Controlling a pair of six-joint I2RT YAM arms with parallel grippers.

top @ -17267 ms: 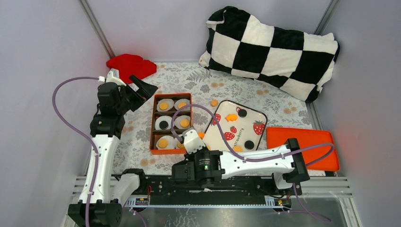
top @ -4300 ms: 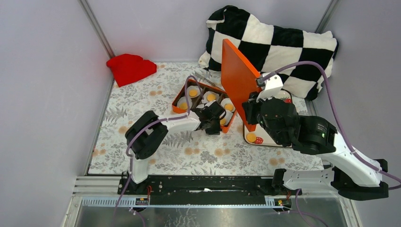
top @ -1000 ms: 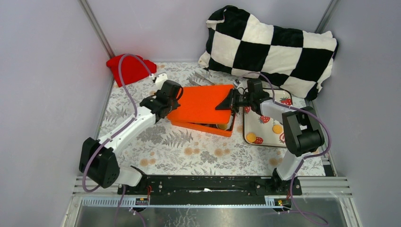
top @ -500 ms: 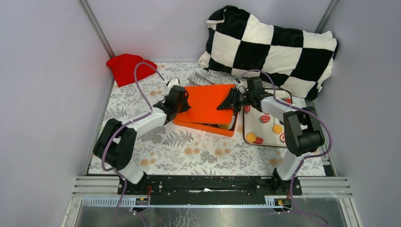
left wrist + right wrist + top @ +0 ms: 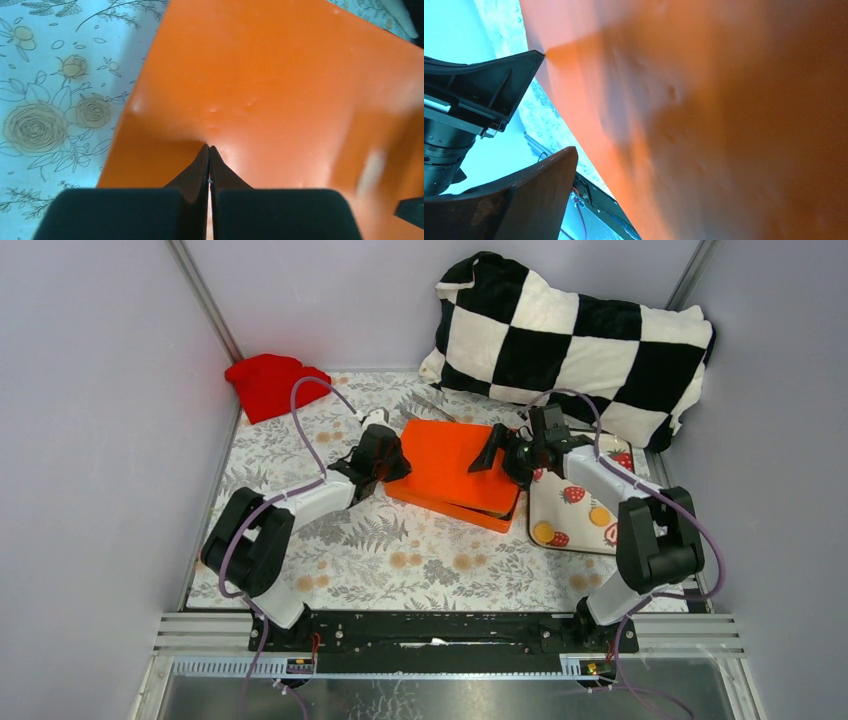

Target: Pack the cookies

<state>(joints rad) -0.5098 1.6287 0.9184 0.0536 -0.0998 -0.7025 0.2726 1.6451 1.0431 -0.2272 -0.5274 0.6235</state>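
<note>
An orange lid (image 5: 452, 462) lies flat over the orange box (image 5: 470, 512), hiding whatever is inside. My left gripper (image 5: 388, 457) is shut, its tips (image 5: 208, 148) pressed on the lid (image 5: 280, 85) near its left edge. At the lid's right edge my right gripper (image 5: 503, 460) stands open with nothing in it. In the right wrist view the lid (image 5: 724, 120) fills most of the frame and only one finger (image 5: 524, 200) shows. Two golden-orange cookies (image 5: 601, 515) (image 5: 545, 532) lie on the strawberry-print tray (image 5: 578, 540).
A black-and-white checkered pillow (image 5: 575, 335) lies at the back right, just behind the tray. A red cloth (image 5: 275, 383) sits in the back left corner. The floral mat (image 5: 400, 555) covers the table.
The right gripper has opened and let go of the lid, which has dropped flat onto the box. The box has shifted slightly to the right. The left gripper followed, still shut.
</note>
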